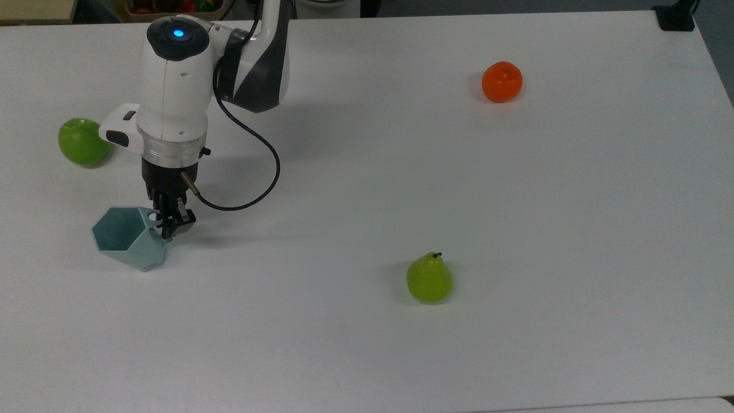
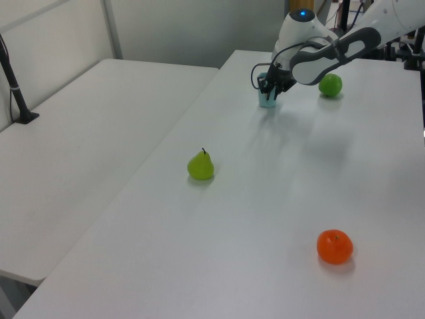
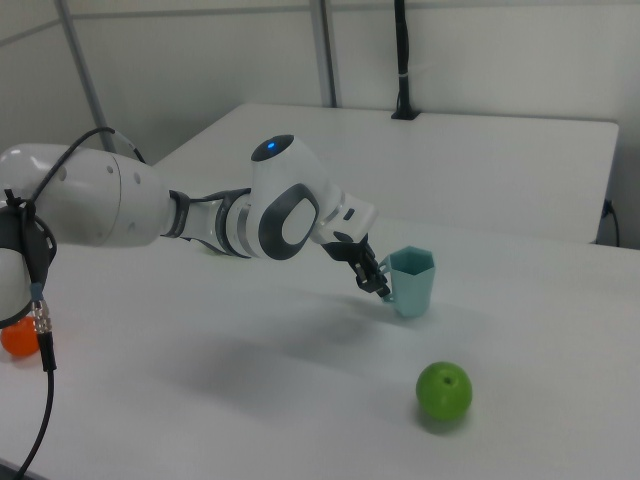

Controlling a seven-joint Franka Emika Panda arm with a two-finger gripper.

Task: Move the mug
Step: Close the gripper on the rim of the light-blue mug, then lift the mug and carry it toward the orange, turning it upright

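2 white tables (image 2: 99, 133) side by side, pale wall panels (image 3: 200, 70) behind
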